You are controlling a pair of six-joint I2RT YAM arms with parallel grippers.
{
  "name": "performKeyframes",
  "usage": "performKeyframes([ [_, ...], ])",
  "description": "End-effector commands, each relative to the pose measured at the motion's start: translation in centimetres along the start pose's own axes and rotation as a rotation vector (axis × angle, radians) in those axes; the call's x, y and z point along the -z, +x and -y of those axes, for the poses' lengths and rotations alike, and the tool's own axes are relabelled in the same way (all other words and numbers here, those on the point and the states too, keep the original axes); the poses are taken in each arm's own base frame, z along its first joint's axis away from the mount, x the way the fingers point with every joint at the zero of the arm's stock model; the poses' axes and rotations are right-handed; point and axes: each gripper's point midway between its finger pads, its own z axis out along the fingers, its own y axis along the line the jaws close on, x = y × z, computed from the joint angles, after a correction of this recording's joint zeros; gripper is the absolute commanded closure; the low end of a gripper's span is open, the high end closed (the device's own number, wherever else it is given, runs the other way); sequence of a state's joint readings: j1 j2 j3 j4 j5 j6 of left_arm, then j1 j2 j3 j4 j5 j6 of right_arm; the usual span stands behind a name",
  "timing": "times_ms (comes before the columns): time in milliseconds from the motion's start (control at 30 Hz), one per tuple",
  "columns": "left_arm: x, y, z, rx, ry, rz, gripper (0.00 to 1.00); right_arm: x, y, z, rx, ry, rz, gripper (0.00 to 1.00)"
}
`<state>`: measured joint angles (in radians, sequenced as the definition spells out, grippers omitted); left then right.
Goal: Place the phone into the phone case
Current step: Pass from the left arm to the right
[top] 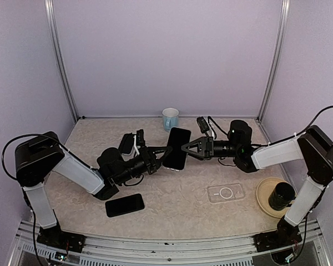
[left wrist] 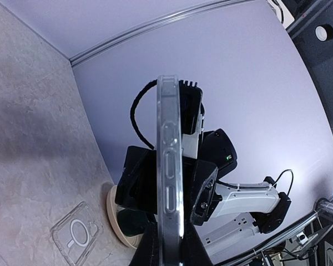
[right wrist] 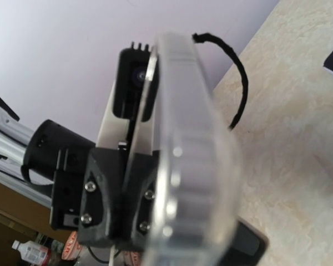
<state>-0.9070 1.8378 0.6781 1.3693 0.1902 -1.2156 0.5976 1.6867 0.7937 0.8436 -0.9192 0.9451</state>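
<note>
A dark phone (top: 177, 145) with a clear phone case (left wrist: 169, 166) round its edge is held up above the middle of the table. My left gripper (top: 165, 153) is shut on its left edge; in the left wrist view the case stands edge-on between my jaws (left wrist: 169, 249). My right gripper (top: 184, 148) comes from the right, its fingers (left wrist: 206, 191) part open round the right edge of the phone. In the right wrist view the blurred case edge (right wrist: 194, 166) fills the middle and hides my own fingertips, with the left gripper (right wrist: 122, 205) behind it.
A second black phone (top: 125, 205) lies flat near the front left. Another clear case with a ring (top: 226, 193) lies front right, beside a beige plate (top: 263, 200) carrying a dark cup (top: 281, 195). A pale blue mug (top: 170, 118) stands by the back wall.
</note>
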Motion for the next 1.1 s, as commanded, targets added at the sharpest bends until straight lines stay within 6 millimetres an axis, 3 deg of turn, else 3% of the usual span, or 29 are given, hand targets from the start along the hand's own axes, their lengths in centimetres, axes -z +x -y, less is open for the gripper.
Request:
performKeyframes([
  [0, 0.1, -0.9, 2.7, -0.014, 0.101, 0.051, 1.00, -0.7, 0.0, -0.3, 0.009, -0.009, -0.005, 0.52],
  [400, 0.5, -0.9, 2.1, 0.002, 0.076, 0.080, 1.00, -1.0, -0.8, -0.9, 0.016, -0.035, 0.019, 0.59],
  [500, 0.5, -0.9, 1.8, 0.002, 0.068, 0.080, 1.00, -1.3, -0.8, -0.9, 0.007, -0.043, 0.011, 0.71],
  [633, 0.5, -0.9, 1.3, -0.001, 0.052, 0.085, 0.96, -1.6, -0.5, -0.8, -0.018, -0.056, -0.002, 0.97],
  [700, 0.6, -0.9, 1.3, -0.007, 0.052, 0.089, 0.93, -1.7, -0.3, -0.8, -0.033, -0.068, -0.007, 1.00],
  [767, 0.6, -0.9, 1.2, -0.009, 0.049, 0.088, 0.87, -1.7, -0.2, -0.9, -0.042, -0.083, -0.011, 1.00],
  [933, 0.9, -1.0, 0.9, -0.011, 0.039, 0.077, 0.50, -1.9, -0.5, -1.3, -0.042, -0.099, -0.025, 1.00],
  [1067, 1.8, -1.9, 0.0, -0.020, -0.002, 0.074, 0.30, -2.1, -0.9, -0.7, -0.050, -0.072, -0.052, 1.00],
])
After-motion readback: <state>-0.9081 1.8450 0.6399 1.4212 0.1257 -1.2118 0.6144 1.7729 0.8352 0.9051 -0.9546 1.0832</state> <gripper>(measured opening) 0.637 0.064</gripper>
